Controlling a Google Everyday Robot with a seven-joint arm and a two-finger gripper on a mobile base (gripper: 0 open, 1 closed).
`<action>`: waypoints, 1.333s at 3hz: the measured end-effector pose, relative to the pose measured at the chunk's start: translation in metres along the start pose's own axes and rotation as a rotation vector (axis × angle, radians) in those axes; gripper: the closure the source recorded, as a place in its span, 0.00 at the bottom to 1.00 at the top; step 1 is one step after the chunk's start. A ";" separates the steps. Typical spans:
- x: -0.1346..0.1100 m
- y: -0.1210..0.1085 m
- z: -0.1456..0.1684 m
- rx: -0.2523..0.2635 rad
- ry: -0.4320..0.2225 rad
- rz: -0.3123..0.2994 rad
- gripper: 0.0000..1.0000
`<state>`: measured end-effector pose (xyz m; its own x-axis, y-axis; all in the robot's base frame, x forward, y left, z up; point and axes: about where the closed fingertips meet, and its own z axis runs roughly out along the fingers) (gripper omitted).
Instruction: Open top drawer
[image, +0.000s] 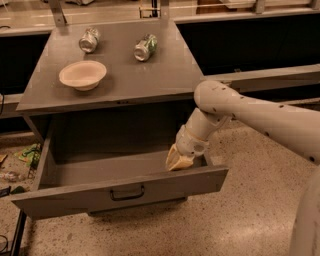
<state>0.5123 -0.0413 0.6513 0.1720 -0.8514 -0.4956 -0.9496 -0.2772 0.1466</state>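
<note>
The top drawer (75, 195) is a wide grey drawer pulled well out of the grey cabinet, its deep box empty. A small black pull handle (127, 193) sits at the centre of its front. My gripper (178, 159) is at the end of the white arm, down inside the drawer at its right end, just behind the front panel. Its yellowish fingertips touch or nearly touch the inner side of the front. A lower drawer front shows only as a sliver under the open drawer.
On the cabinet top (150, 80) stand a cream bowl (82, 75) and two lying cans, one silver (89, 40), one green (145, 47). Litter lies on the floor at the left (30, 154). Speckled floor spreads to the right and front.
</note>
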 end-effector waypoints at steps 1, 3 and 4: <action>0.002 0.010 0.001 -0.024 -0.007 0.009 1.00; -0.023 -0.047 -0.036 0.213 -0.046 -0.042 1.00; -0.033 -0.056 -0.072 0.368 -0.100 -0.053 1.00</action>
<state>0.5783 -0.0301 0.7207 0.2146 -0.7875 -0.5777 -0.9737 -0.1258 -0.1901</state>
